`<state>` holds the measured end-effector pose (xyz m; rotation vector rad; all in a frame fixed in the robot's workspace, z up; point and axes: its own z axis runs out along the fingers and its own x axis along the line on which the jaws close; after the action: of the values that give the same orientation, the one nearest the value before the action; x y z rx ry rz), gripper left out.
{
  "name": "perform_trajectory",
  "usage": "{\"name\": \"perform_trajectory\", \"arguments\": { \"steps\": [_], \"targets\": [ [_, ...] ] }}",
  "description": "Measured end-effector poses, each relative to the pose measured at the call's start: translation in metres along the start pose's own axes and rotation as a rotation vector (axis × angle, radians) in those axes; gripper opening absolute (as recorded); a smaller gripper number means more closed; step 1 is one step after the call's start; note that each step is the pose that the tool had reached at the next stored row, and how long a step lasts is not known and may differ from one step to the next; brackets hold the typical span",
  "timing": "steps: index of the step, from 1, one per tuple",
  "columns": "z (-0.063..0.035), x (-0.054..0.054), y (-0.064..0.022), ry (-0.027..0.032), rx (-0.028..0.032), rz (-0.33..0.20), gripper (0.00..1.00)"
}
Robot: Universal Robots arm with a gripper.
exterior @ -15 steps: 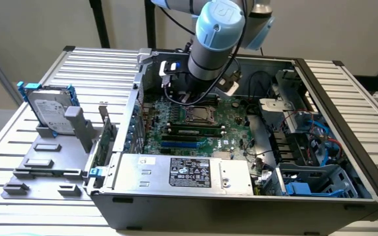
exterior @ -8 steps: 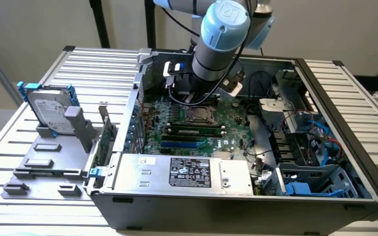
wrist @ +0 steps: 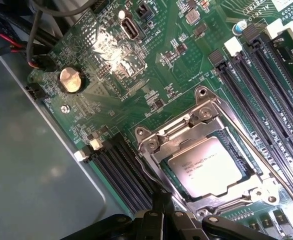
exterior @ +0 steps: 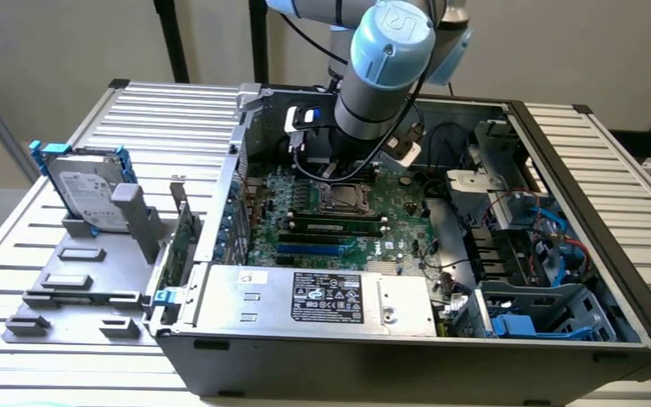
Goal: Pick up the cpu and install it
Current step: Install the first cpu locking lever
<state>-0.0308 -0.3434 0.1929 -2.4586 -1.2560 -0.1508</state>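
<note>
The black tool (wrist: pixel 161 220) is held just above the socket; its fingers are closed on nothing. The small square silver-grey cpu (wrist: pixel 211 167) is seated inside the metal socket frame (wrist: pixel 186 127) on the green motherboard (wrist: pixel 121 65).

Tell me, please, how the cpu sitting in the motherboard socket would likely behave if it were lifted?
The cpu looks like a thin, rigid plate, so probably stiff and light. Its smooth metal top may be slippery. It lies flat within the socket frame, so it seems unlikely to roll or tip, though probably fragile underneath.
</note>
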Motion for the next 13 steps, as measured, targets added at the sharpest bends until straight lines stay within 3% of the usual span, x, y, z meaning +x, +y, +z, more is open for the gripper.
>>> {"name": "perform_trajectory", "arguments": {
  "steps": [13],
  "targets": [
    [0.0002,0.0066,0.0096,-0.0036,-0.0025,0.000,0.11]
  ]
}}
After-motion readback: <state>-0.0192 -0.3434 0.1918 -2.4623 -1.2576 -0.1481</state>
